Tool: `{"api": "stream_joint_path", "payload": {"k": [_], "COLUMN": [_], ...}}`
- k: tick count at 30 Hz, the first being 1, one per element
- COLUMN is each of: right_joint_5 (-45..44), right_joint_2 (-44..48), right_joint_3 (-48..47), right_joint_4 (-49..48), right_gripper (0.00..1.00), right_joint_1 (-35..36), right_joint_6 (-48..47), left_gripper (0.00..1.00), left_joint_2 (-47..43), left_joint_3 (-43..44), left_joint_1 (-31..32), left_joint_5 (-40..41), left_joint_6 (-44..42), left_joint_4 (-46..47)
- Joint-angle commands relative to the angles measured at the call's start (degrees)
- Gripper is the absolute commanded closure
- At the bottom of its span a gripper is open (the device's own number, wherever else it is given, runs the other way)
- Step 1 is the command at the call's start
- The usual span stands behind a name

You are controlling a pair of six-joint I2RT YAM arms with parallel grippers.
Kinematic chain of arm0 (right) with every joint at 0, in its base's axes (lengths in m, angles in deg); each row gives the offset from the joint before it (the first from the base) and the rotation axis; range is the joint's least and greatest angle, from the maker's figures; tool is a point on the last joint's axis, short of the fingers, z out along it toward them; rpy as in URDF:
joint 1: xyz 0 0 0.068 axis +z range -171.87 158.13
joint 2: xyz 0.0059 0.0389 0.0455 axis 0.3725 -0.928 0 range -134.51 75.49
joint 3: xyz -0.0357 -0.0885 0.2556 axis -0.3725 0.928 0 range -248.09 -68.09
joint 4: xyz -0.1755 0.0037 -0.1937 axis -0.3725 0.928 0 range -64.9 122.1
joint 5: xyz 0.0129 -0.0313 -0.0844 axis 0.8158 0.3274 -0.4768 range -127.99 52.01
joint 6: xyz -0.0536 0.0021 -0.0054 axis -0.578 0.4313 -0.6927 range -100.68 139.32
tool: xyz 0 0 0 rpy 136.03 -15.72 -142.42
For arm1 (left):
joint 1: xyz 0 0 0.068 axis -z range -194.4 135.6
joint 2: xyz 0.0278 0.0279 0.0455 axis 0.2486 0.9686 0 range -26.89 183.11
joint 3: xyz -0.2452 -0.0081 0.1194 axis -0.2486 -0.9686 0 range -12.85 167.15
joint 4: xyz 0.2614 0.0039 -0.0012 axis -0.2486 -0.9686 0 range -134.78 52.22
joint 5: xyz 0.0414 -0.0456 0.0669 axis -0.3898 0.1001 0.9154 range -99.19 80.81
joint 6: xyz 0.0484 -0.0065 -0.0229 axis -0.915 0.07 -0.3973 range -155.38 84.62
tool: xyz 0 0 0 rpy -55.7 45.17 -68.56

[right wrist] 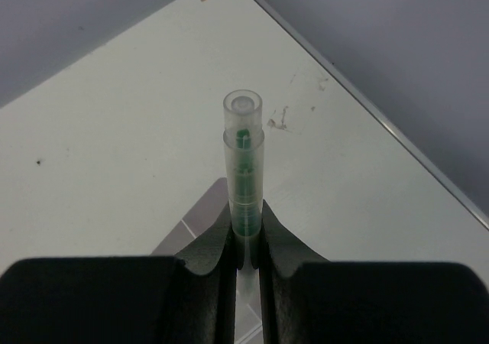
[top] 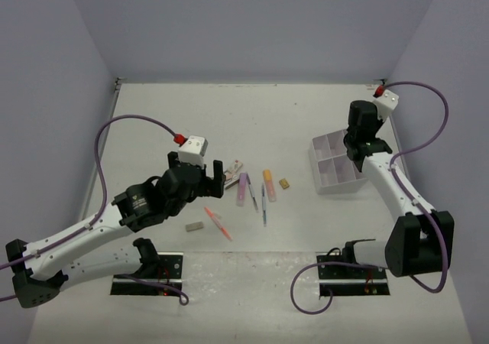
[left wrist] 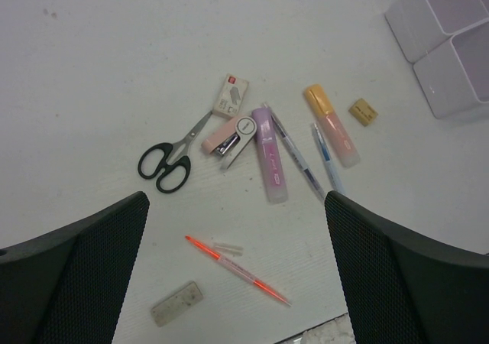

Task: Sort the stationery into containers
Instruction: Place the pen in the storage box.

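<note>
Left gripper (top: 210, 177): spread wide, empty, hovering over scissors (left wrist: 164, 160), purple marker (left wrist: 270, 154) and orange marker (left wrist: 332, 126) loose on table (top: 306, 115). Right gripper (right wrist: 246, 245): pinching clear green-cored pen (right wrist: 244, 154) upright above white divided tray (top: 340, 186) (which compartment, unclear). Lower straight, sink tip below dividers, then release; avoid tilting.
</note>
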Motion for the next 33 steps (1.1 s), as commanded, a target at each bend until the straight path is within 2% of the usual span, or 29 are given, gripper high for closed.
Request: {"api": "stream_joint_path", "payload": {"k": [1,6,20,24,30,33], "right_joint_5": [-3.1,-3.2,-4.3,-3.6,-2.8,-2.4], "right_joint_2": [-2.2,-3.3,-7.4,-7.1,-5.8,-4.9], "right_joint_3": [-2.0,-1.3,-1.9,-0.9,-0.5,-0.2], "right_joint_4": [-2.4,-3.9,-4.1,-4.1,-3.2,-3.2], "right_gripper": [0.98,0.93,0.91,0.85,0.65,0.62], "right_joint_1": [-0.3,-0.4,-0.9,-0.9,-0.9,-0.9], "right_joint_6": [0.8,0.2,-0.1,0.9,1.8,1.8], "left_gripper": [0.00,0.00,0.00,0.00,0.00,0.00], "left_joint_2": [-0.7,-2.8,-6.8,-7.6,-7.1,-6.4], "left_joint_3": [-0.5,-2.7,-5.0,-5.3,-5.1,-5.1], "left_joint_1": [0.0,0.0,0.0,0.0,0.0,0.0], "left_joint_5": [-3.5,-5.0,-10.1,-10.5,-10.5,-10.4], "left_joint_6": [0.0,0.6,0.6,0.6,0.4,0.3], "left_joint_4": [1.2,2.8,4.3,4.3,4.4,4.6]}}
